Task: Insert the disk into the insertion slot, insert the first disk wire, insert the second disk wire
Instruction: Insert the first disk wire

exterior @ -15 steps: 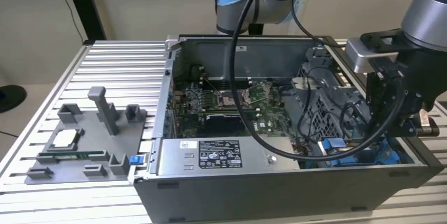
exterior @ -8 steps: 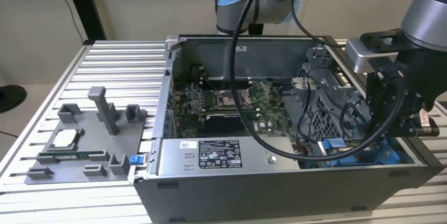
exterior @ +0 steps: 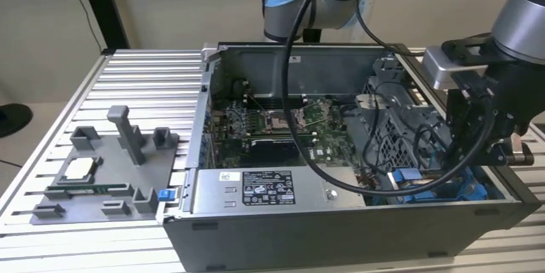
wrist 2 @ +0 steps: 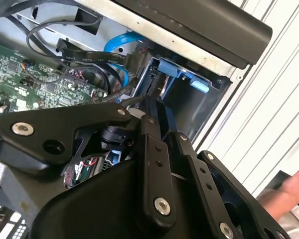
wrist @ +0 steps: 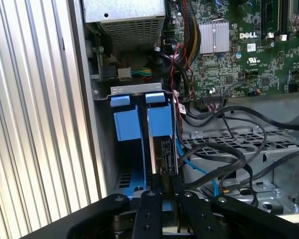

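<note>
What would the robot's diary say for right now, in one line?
gripper: low inside the case, at the end of the disk | disk: sitting in insertion slot | blue cable: lying beside the slot

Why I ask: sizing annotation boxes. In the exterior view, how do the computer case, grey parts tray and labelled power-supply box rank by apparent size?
1. computer case, clearly largest.
2. grey parts tray.
3. power-supply box.
The last two look close, so that order is unsure.
</note>
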You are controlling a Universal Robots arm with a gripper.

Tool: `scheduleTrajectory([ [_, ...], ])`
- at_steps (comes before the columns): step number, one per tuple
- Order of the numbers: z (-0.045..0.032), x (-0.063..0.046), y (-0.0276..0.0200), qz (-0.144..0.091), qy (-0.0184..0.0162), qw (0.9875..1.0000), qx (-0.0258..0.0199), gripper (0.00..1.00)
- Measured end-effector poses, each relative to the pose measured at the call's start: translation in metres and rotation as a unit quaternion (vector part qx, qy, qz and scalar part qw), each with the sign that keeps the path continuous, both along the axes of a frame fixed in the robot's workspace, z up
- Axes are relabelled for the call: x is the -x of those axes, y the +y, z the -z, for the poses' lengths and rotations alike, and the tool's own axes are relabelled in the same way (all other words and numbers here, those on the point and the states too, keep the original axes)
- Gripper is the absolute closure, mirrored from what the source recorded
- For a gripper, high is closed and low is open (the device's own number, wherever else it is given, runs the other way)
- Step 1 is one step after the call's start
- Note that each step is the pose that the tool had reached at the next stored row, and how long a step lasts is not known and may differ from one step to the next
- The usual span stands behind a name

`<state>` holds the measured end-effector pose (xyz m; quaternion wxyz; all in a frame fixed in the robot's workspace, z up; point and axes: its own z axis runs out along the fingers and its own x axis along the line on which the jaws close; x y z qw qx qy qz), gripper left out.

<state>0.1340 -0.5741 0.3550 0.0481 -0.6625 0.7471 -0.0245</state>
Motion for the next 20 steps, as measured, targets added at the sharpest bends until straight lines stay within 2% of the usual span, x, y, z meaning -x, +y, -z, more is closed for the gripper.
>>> scheduleTrajectory([
  [4,0.003,-0.0022,0.0,-0.021,0.0,0.9998,-0.0009,1.0],
  [7,0.0052,-0.0032,0.0,-0.044,0.0,0.999,-0.0008,1.0],
  [11,0.0064,-0.0095,0.0001,-0.05,0.0,0.9987,-0.0024,1.0],
  [20,0.0095,-0.0098,0.0024,-0.06,-0.0002,0.9982,-0.0063,1.0],
])
